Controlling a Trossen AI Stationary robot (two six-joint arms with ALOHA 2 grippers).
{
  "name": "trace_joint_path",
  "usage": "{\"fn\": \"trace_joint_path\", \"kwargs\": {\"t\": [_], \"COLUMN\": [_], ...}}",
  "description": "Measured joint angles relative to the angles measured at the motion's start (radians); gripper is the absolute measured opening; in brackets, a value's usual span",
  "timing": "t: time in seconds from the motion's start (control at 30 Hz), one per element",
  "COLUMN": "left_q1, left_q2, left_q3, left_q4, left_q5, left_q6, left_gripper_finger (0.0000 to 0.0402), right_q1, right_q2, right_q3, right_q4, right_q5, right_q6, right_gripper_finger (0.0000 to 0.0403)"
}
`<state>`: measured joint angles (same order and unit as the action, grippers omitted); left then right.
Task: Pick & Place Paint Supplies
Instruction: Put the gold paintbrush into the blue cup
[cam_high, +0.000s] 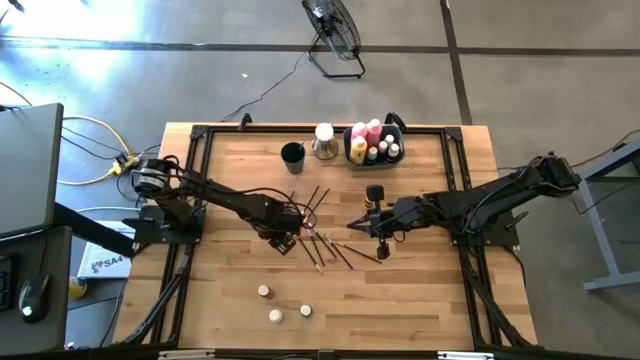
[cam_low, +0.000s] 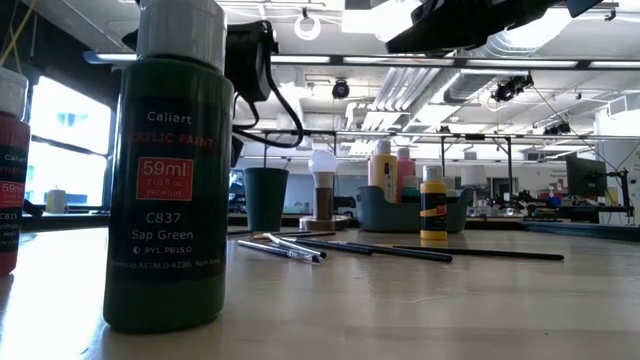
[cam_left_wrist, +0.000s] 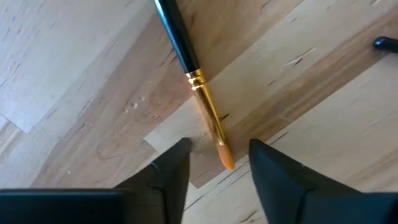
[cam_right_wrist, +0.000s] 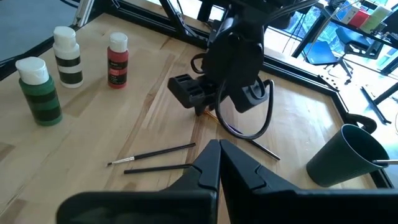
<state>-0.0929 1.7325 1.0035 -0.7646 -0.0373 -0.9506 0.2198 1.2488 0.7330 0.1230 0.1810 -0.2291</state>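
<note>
We have our left gripper (cam_high: 291, 238) low over the wooden tabletop (cam_high: 420, 300), near the middle, its fingers (cam_left_wrist: 174, 171) spread on either side of the orange bristle tip of a thin black-handled brush with a gold ferrule (cam_left_wrist: 194, 79). The brush lies flat on the wood and nothing is pinched yet; the tip sits between the fingers, nearer the right-hand one in the left wrist view.

To do this pick well, in our judgement, we should shift a little along the brush so the fingers close on the ferrule or handle rather than the soft bristles, centre it between them, and go low enough to catch so thin a shaft without scraping the wood.

Other loose dark brushes (cam_high: 330, 250) lie scattered just to the right, so we close only on this one.

Our right gripper (cam_high: 381, 238) waits right of centre, fingers pressed together and holding nothing. The grey-blue bin (cam_high: 372, 158) with bottles already in it stands at the far edge, and three small capped pots (cam_high: 275, 315) sit near the front.
</note>
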Motion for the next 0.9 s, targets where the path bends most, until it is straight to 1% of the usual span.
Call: {"fn": "trace_joint_path", "kwargs": {"t": [0.1, 0.2, 0.53, 0.77, 0.9], "left_q1": [0.000, 0.000, 0.001, 0.001, 0.001], "left_q2": [0.001, 0.001, 0.002, 0.003, 0.002], "left_q3": [0.000, 0.000, -0.002, -0.002, -0.002], "left_q4": [0.005, 0.005, -0.001, -0.017, -0.020], "left_q5": [0.002, 0.002, 0.034, 0.044, 0.055], "left_q6": [0.000, 0.000, 0.027, 0.056, 0.108], "left_gripper_finger": [0.0119, 0.0098, 0.0062, 0.0010, 0.0007], "right_q1": [0.000, 0.000, 0.000, 0.000, 0.000], "right_q2": [0.000, 0.000, 0.000, 0.000, 0.000], "right_q3": [0.000, 0.000, 0.000, 0.000, 0.000], "right_q4": [0.000, 0.000, 0.000, 0.000, 0.000], "right_q5": [0.000, 0.000, 0.000, 0.000, 0.000], "right_q6": [0.000, 0.000, 0.000, 0.000, 0.000], "right_gripper_finger": [0.0002, 0.0002, 0.0002, 0.0002, 0.0002]}}
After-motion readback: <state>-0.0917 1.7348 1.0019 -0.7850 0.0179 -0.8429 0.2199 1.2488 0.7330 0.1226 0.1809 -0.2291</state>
